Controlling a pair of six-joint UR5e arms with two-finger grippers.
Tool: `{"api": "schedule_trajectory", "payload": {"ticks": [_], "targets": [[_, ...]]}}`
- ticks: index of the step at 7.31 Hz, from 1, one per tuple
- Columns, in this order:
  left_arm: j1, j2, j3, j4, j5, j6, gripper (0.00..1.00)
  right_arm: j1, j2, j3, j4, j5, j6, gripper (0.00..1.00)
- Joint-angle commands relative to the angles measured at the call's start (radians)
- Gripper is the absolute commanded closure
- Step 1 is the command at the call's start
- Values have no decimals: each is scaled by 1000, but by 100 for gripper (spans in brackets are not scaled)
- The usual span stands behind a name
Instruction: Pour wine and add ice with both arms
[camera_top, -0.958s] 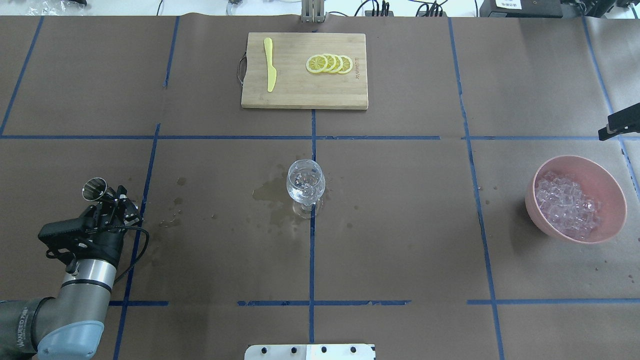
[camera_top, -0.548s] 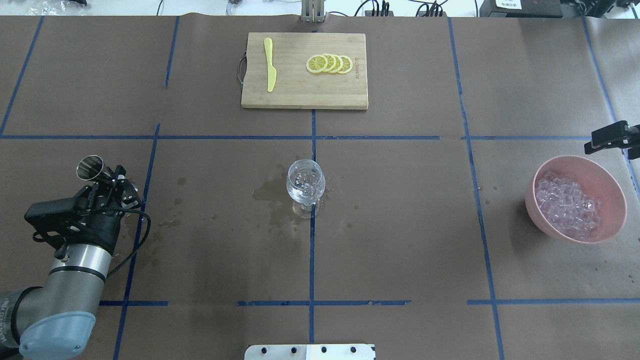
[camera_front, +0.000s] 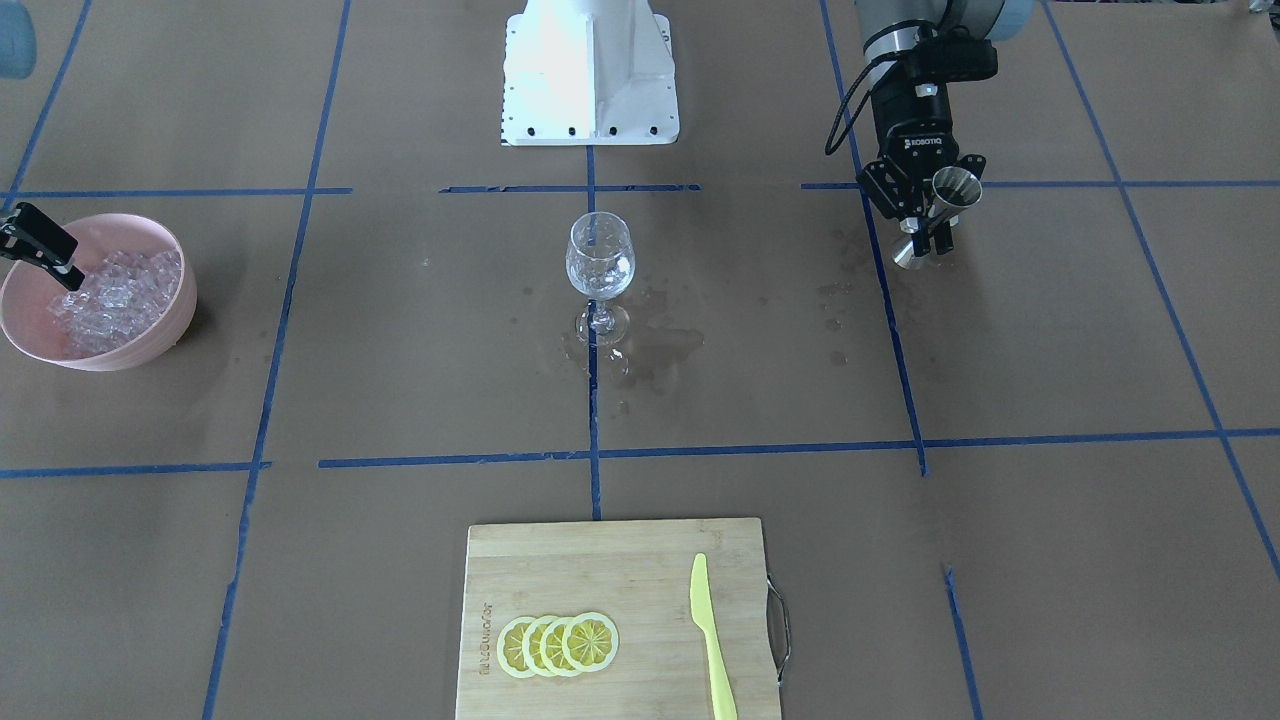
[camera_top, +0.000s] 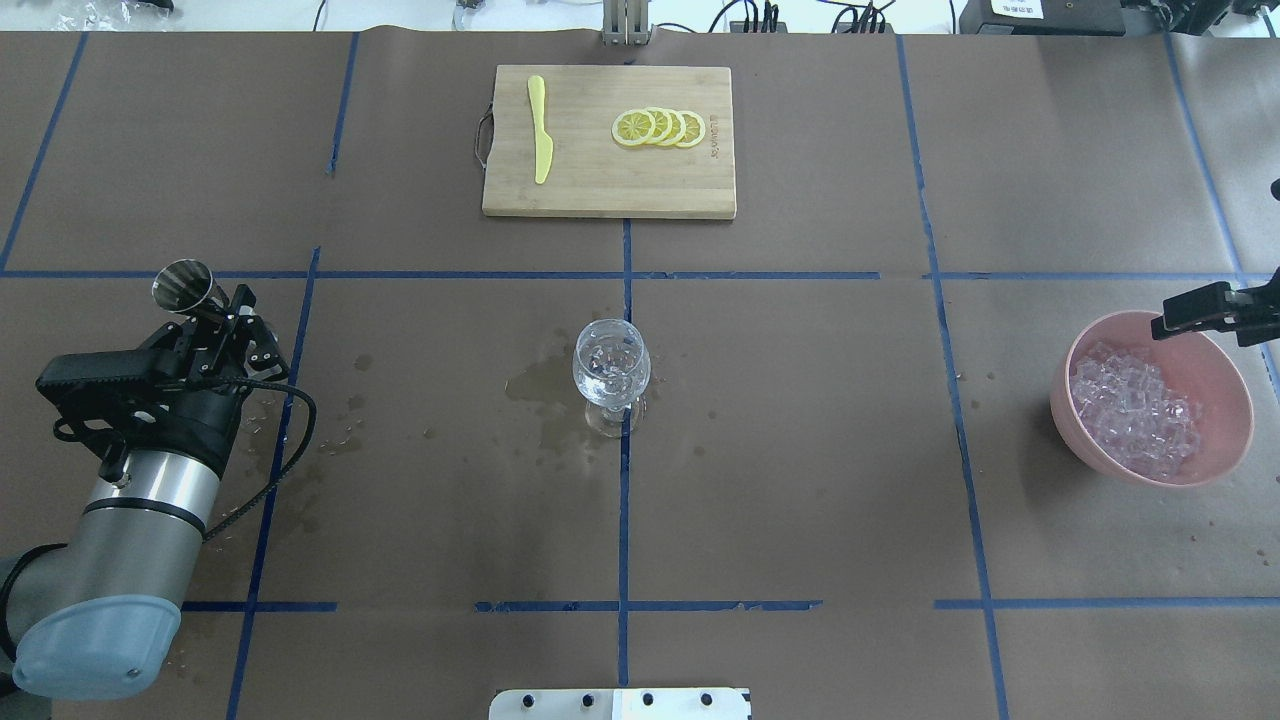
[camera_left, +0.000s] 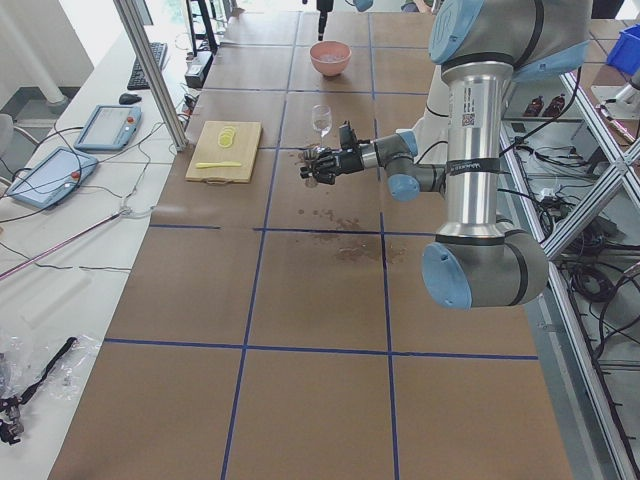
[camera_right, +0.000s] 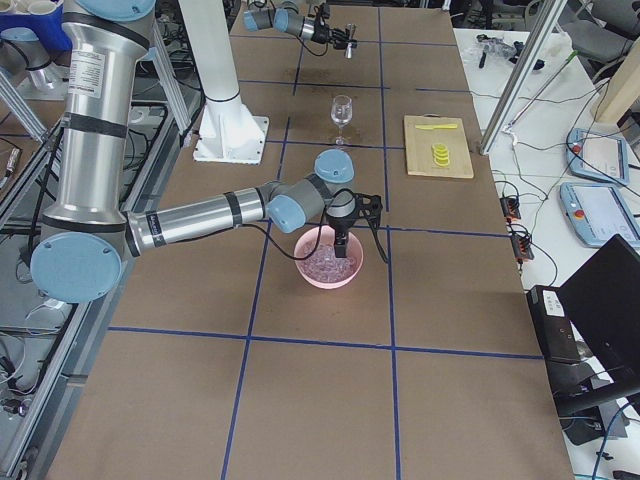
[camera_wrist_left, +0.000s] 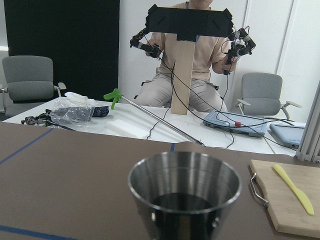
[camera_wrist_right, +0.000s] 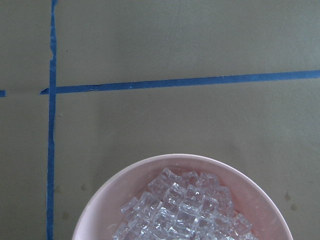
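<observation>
My left gripper (camera_top: 222, 322) is shut on a steel jigger (camera_top: 183, 286) and holds it upright above the table's left side; both also show in the front view, the gripper (camera_front: 925, 218) and the jigger (camera_front: 955, 186). In the left wrist view the jigger's cup (camera_wrist_left: 184, 192) fills the foreground, and I cannot make out any wine in it. A clear wine glass (camera_top: 611, 366) stands at the table's centre. A pink bowl (camera_top: 1062, 400) at the right holds the ice (camera_top: 1135, 408). My right gripper (camera_top: 1166, 323) hovers over the bowl's far rim; its jaws are not readable. The right wrist view shows the ice (camera_wrist_right: 180, 210) below.
A bamboo cutting board (camera_top: 590, 195) at the far centre carries several lemon slices (camera_top: 658, 128) and a yellow knife (camera_top: 540, 130). Wet stains (camera_top: 545, 385) mark the brown paper around the glass and towards the left. The white base block (camera_front: 590, 70) sits at the near edge.
My left gripper has carried the jigger farther from the robot and higher. My right gripper has come in from the right edge to above the bowl's far rim.
</observation>
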Motion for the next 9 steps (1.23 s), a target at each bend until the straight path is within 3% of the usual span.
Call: {"api": "schedule_trajectory", "payload": {"ticks": [1, 3, 5, 9], "targets": [[-4, -114, -3, -61, -33, 182, 100, -23, -4, -1, 7, -29, 1, 0], [-2, -256, -1, -58, -111, 308, 100, -37, -3, 1, 12, -40, 20, 0], [9, -355, 19, -47, -113, 402, 100, -52, -3, -1, 56, -42, 67, 0], [33, -427, 135, -43, -109, 624, 100, -55, -3, 1, 56, -40, 70, 0]]}}
